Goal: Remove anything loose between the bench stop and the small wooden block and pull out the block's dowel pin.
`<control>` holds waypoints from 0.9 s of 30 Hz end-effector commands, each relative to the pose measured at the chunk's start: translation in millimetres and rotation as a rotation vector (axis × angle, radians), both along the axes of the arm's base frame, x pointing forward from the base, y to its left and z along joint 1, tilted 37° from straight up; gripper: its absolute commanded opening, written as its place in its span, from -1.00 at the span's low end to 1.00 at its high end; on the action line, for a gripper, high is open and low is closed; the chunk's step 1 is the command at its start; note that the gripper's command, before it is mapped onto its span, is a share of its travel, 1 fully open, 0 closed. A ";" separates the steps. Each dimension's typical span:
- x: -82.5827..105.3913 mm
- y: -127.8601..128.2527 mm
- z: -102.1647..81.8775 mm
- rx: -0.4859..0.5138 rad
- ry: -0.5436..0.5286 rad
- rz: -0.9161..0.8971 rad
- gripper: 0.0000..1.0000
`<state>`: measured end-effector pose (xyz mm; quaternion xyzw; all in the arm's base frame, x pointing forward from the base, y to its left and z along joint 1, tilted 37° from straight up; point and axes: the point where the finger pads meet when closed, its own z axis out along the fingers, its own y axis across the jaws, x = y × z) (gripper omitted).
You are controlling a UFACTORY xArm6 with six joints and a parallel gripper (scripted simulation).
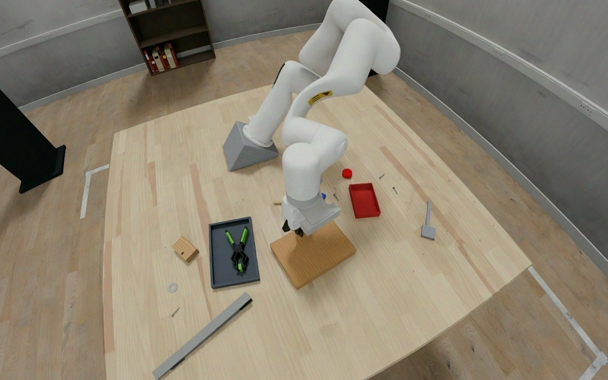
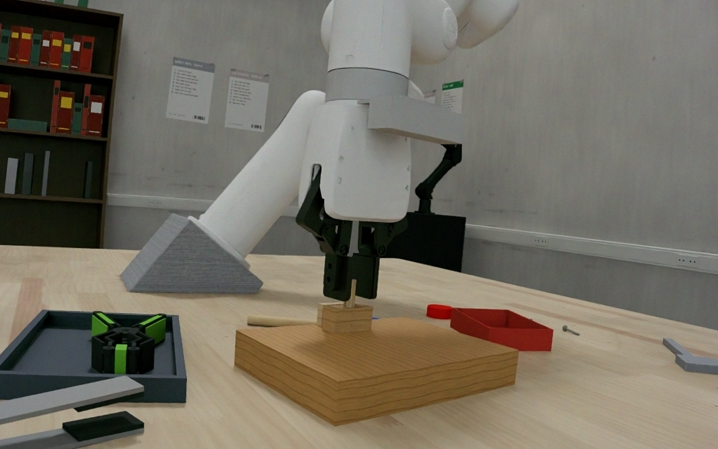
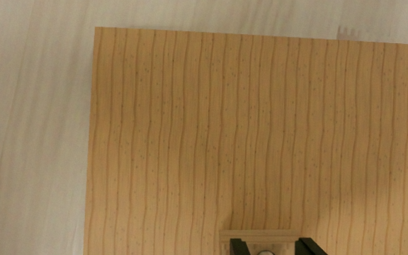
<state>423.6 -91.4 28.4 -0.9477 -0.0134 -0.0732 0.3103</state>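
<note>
The small wooden block (image 2: pixel 344 318) lies flat at the far edge of the bench board (image 2: pixel 375 363), with its dowel pin (image 2: pixel 352 293) standing upright in the hole. My gripper (image 2: pixel 350 295) is lowered over the pin, one finger on each side. In the wrist view the fingers stand apart from the pin top (image 3: pixel 265 252), so the gripper is open around it. The green and black spring clamp (image 1: pixel 237 249) lies in the grey tray (image 1: pixel 233 252) left of the board. The arm hides the block in the overhead view.
A loose dowel (image 2: pixel 278 320) lies on the table behind the board. A second wooden block (image 1: pixel 185 248) sits left of the tray. A red tray (image 1: pixel 363 200) and a red cap (image 1: pixel 347 173) are to the right. A long grey bar (image 1: pixel 202 335) lies at the front left.
</note>
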 end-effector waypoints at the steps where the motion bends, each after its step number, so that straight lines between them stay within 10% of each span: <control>1: 1.7 1.0 -1.9 -0.002 -0.003 -0.001 -0.44; 27: 2.3 3.5 -5.4 -0.002 -0.003 -0.002 -0.44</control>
